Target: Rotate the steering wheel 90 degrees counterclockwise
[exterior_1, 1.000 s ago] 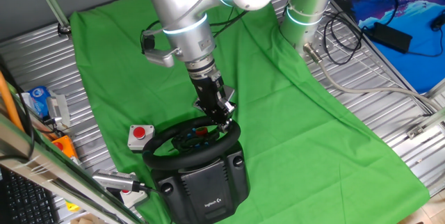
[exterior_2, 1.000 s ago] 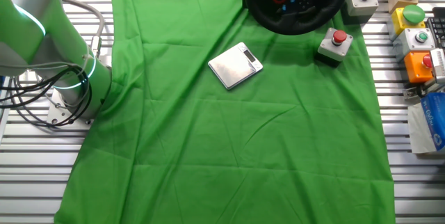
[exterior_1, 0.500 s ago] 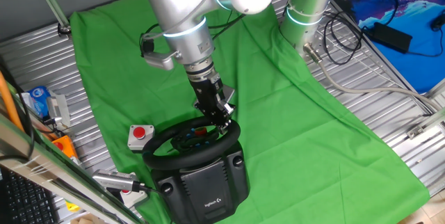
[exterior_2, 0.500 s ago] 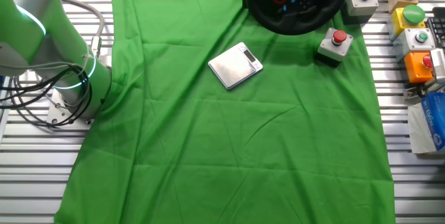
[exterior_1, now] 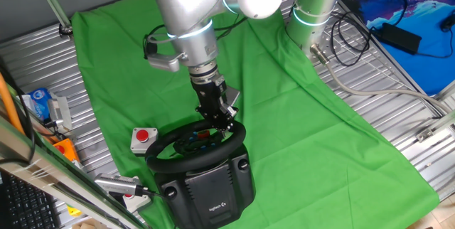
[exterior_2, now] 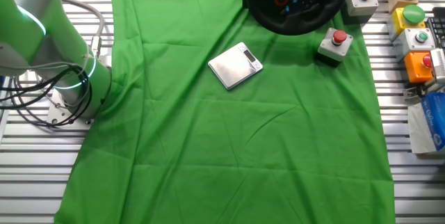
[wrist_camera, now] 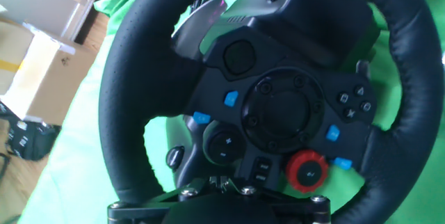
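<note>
White box with red button sits left on the green cloth covering the table. Just right of it stands the steering wheel, at the cloth's near edge, on its bulky grey base. The gripper is at the rim's far side; the fingers are closed, but whether they are clamped on the rim cannot be determined, contact being hidden. Judgement: rim rigid, grippy leather-like skin, base heavy; hold the rim itself, not the spokes.
</note>
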Controlling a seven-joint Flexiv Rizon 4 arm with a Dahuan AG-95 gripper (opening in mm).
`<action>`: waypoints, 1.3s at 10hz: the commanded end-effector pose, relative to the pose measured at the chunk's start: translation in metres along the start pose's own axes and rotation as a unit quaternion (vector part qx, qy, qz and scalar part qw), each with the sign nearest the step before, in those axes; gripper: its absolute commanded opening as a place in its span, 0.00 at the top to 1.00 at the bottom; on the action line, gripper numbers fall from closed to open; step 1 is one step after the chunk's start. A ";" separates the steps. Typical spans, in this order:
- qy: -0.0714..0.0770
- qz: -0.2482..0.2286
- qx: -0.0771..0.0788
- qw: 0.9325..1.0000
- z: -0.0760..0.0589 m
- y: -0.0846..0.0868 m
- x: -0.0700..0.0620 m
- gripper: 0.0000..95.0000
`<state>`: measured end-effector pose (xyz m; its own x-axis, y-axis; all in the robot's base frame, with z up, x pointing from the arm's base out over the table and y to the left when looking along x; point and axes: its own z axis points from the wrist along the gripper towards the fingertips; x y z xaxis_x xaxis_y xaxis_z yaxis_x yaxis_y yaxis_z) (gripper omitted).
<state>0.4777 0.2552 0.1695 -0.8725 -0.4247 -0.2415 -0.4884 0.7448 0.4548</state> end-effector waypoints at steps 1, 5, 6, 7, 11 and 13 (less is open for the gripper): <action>0.002 -0.021 0.006 1.000 -0.004 -0.010 -0.007 1.00; 0.005 -0.006 0.000 1.000 -0.011 -0.007 -0.004 1.00; 0.006 -0.004 0.000 1.000 -0.014 -0.005 -0.004 1.00; 0.006 0.000 -0.001 1.000 -0.017 -0.001 -0.002 1.00; 0.000 0.015 -0.007 1.000 -0.012 0.010 0.010 1.00; -0.001 0.017 -0.008 1.000 -0.010 0.013 0.013 1.00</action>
<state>0.4578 0.2543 0.1821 -0.8886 -0.3995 -0.2253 -0.4582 0.7502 0.4767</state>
